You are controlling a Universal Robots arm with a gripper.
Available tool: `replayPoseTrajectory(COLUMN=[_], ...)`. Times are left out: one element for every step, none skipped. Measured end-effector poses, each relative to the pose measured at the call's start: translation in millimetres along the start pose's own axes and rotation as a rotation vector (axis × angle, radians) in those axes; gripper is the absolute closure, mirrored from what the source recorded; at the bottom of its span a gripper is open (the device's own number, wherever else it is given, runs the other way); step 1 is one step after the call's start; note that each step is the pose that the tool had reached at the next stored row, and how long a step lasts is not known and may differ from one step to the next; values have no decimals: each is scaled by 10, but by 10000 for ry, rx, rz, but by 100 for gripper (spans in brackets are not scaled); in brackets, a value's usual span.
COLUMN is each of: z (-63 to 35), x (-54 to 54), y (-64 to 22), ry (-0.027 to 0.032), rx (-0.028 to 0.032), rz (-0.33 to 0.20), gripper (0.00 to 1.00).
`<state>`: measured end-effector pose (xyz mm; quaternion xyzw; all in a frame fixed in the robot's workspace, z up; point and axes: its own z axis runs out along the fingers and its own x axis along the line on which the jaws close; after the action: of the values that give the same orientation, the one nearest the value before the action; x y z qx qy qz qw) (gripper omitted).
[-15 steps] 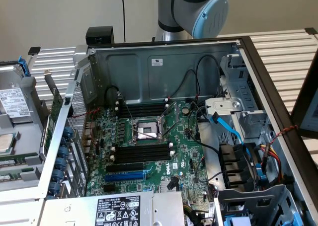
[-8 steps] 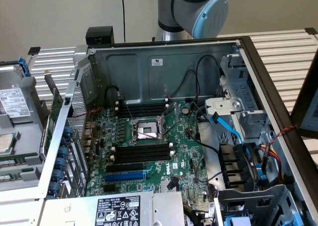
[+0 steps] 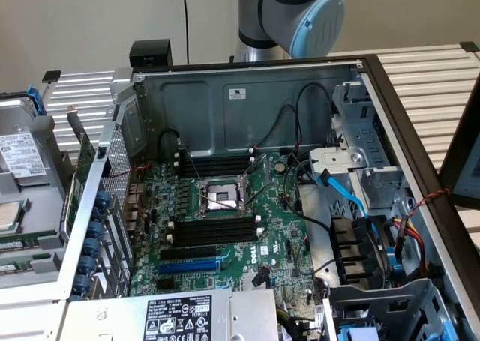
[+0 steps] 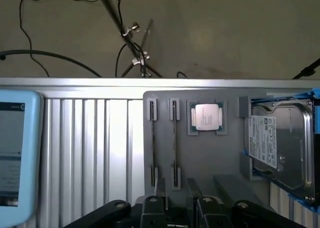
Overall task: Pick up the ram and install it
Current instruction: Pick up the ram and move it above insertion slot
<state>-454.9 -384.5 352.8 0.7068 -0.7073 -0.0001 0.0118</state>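
Ram (image 4: 175,138) is seen edge-on here, so it's really just a thin dark line, stood up in one of two slots of a grey tray (image 4: 230,158). It's lined up with the gap between the jaws of the gripper (image 4: 180,210) and runs straight out ahead of them. The jaws are parted, clearly wider than the ram is thick, and nothing is pinched between the fingers (image 4: 152,208). Whether the tips reach the ram's near end can't be told, since that bit is hidden by the gripper body.

A second stick (image 4: 152,138) is slotted just beside the ram, roughly in line with one finger. Out past the other finger a CPU (image 4: 206,117) is laid flat in its own square pocket, ahead of the jaws. Further out that way a hard drive (image 4: 280,138) is cradled at the tray's end, with blue trim around it.

The tray is set on a ribbed aluminium table (image 4: 90,148), washed out by glare. A pale blue rounded shape (image 4: 15,148) is caught on the second stick's side, well apart from the jaws. Beyond the table a beige surface is crossed by black cables and tripod legs (image 4: 125,32).

In the exterior view an open PC case (image 3: 255,101) is laid on a slatted table, motherboard (image 3: 277,206) face up. Black memory slots (image 3: 214,232) are set either side of the CPU socket (image 3: 221,198), with a blue expansion slot (image 3: 187,267) alongside. The robot arm (image 3: 300,11) is seen behind the case.
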Motion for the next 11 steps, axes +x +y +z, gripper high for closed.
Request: replayPoseTrajectory(z=[12, 22, 31, 42, 53, 67, 85, 104, 123, 141, 161], x=[14, 33, 53, 71, 87, 99, 111, 127, 147, 164, 177], y=[6, 10, 14, 19, 24, 30, 33, 33, 34, 33, 33], ry=[0, 0, 1, 0, 0, 1, 0, 0, 1, 1, 0], rx=[2, 4, 3, 4, 3, 4, 6, 7, 5, 6, 8], rz=[-10, -18, -28, -37, -47, -56, -64, -70, -75, -80, -84], gripper=[69, 69, 69, 69, 68, 68, 62, 62, 62, 62, 62])
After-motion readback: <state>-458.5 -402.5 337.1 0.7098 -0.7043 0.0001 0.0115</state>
